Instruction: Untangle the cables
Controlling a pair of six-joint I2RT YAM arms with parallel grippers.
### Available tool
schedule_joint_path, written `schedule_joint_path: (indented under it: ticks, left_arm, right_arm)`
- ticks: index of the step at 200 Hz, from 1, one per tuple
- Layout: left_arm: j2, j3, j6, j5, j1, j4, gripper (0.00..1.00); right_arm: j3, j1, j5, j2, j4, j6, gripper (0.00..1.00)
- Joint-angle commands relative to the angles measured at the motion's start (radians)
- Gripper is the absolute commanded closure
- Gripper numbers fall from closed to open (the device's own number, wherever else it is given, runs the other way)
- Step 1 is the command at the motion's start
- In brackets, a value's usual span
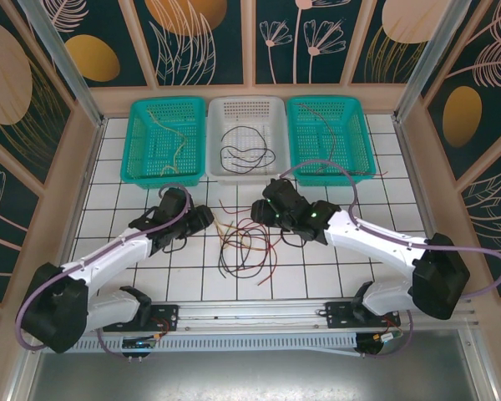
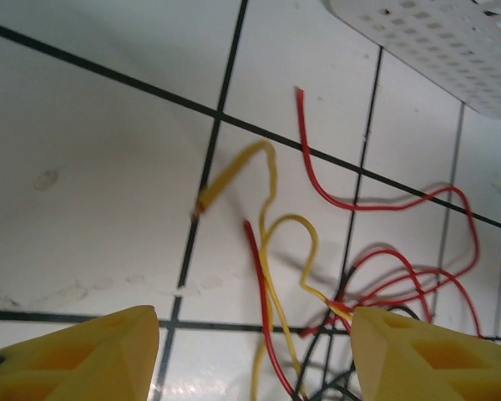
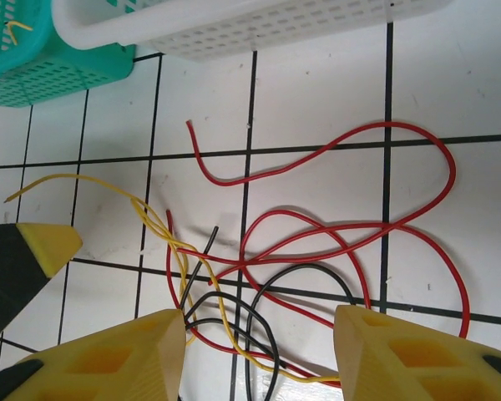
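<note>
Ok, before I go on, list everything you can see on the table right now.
table: one, white tiles, black grid
teal baskets: two, far edge, left and right
white basket: one, far edge, between them
tangled cables: count unclear, red, black, yellow, table centre
cables in baskets: yellow in left teal, black in white, red in right teal
left gripper: one, yellow jaws open, left of tangle
right gripper: one, yellow jaws open, right of tangle
</note>
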Motion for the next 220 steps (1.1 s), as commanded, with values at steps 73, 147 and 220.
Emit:
schedule_joint_path:
  ticks: [73,147,220]
  left_arm:
    - [0.230,0.138,0.034,-0.156,0.025,0.203,0.62]
    - [-0.070,0.209,0.177,-0.160,0.019,0.127,1.00]
    - [-0.317,0.240,0.225,-0.009,0.018,0.139,1.00]
  right_arm:
    - [0.108,0.011,0.015,0.076,-0.033,-0.003,0.52]
    - [0.088,0.016,0.040,0.015,0.022,-0.043,0.55]
    - [0.099,0.052,0.000,-0.030,0.107,-0.142,0.48]
